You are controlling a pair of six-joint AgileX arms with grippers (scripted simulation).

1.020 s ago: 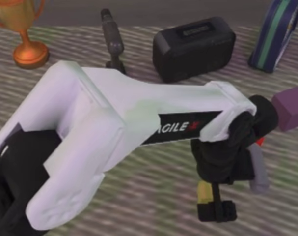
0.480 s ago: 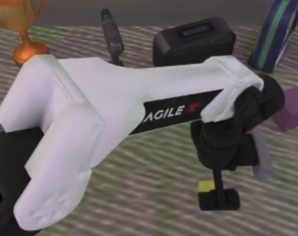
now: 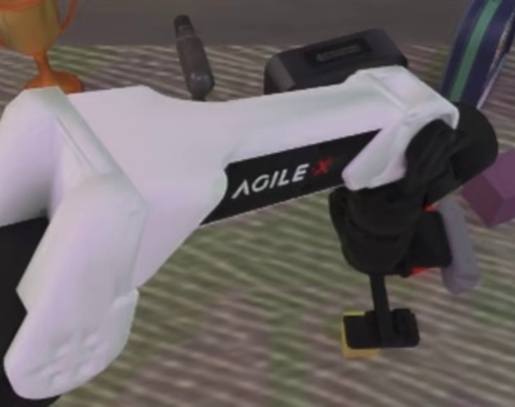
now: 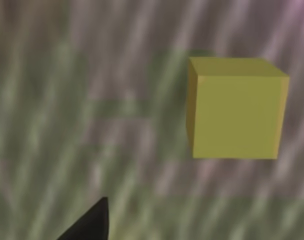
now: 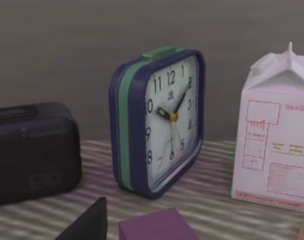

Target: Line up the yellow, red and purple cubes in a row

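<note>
The small yellow cube (image 3: 354, 346) lies on the striped table at the front right, partly covered by my left gripper (image 3: 381, 329). In the left wrist view the yellow cube (image 4: 236, 107) rests on the cloth, apart from the one dark fingertip (image 4: 94, 224) that shows; the gripper is open. The purple cube (image 3: 498, 187) sits at the right edge, beyond the left wrist. Of the red cube only a thin red edge (image 3: 427, 207) peeks from under that wrist. My right gripper is out of the top view; its fingertip (image 5: 93, 222) stands beside the purple cube (image 5: 157, 226), open.
A black speaker box (image 3: 333, 58), a dark upright tool (image 3: 193, 61) and a gold trophy (image 3: 36, 42) line the back. A blue-green alarm clock (image 5: 159, 120) and a white milk carton (image 5: 276, 135) stand at the back right. My left arm's white link (image 3: 181, 186) covers the table's middle.
My left arm has lifted toward the camera. The yellow cube, held between the fingers a second ago, now lies on the table below the open gripper.
</note>
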